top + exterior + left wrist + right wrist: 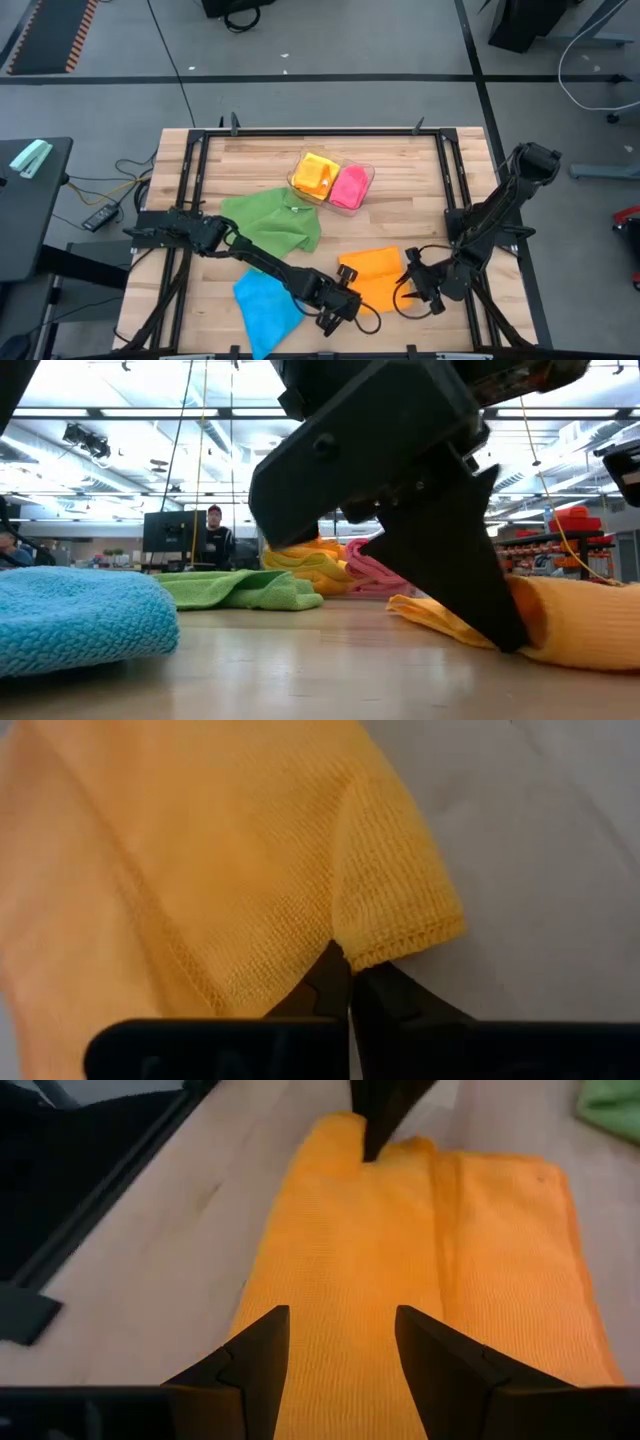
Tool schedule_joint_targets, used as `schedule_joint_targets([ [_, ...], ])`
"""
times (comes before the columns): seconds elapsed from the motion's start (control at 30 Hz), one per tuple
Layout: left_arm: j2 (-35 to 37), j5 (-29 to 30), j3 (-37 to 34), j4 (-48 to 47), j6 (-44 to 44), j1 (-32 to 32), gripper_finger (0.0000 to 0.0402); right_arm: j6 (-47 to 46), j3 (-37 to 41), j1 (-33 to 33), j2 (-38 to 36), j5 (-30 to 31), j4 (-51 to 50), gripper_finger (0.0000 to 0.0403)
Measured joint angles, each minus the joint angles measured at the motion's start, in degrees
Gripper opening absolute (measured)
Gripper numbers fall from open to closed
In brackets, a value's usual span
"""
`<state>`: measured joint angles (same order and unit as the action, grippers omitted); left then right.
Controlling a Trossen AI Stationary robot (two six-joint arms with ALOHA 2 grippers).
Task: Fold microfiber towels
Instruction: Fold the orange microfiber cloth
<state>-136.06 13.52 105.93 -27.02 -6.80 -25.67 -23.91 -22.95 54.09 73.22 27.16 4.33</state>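
Blue towel point(265, 305) lay at the near left of the table point(420, 190), rumpled; green towel point(275, 222) was spread loosely behind it, mid-table. Neither was touched.

My left gripper point(348, 982) sat low at the near edge of the table, fingers pressed together on a corner of the orange towel point(372, 275). In the left wrist view the hemmed corner bunched right at my tips. I judged the cloth light, limp and grippy, not slippery: it would drape and sag from any single pinch, so a corner or hem was the place to take hold, with a second pinch on the neighbouring corner to keep the edge straight.

Yellow towel point(316, 175) and pink towel point(349, 186) sat wadded together in the clear tray point(366, 170) at the back of the table.

My right gripper point(335, 1345) hovered just over the orange towel's other end, fingers apart with nothing between them. That end showed a lengthwise crease, as if already doubled; I took that as a guess.

Hard to make out: from overhead my left gripper covered the pinched corner, so how many layers I held I could not tell. In the low view my own arm blocked only a strip of the orange towel. A person point(214, 532) stood far off in the room.
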Motion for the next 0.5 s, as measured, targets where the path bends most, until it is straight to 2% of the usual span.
schedule_joint_targets([
  [0.17, 2.4, -0.2, 0.0, 0.2, 2.5, 0.7, 0.0011, 3.2, -3.9, 1.0, 5.7, 3.7, 0.1, 0.0193],
  [0.33, 2.7, -2.1, 0.0, 1.9, 4.8, 1.2, 0.0006, 9.0, -12.4, 1.7, 13.8, 7.6, -3.8, 0.0193],
  [0.5, 2.8, -2.9, 0.1, 4.3, 8.8, 1.7, 0.0012, 10.0, -19.9, 1.7, 20.0, 10.0, -7.5, 0.0193],
])
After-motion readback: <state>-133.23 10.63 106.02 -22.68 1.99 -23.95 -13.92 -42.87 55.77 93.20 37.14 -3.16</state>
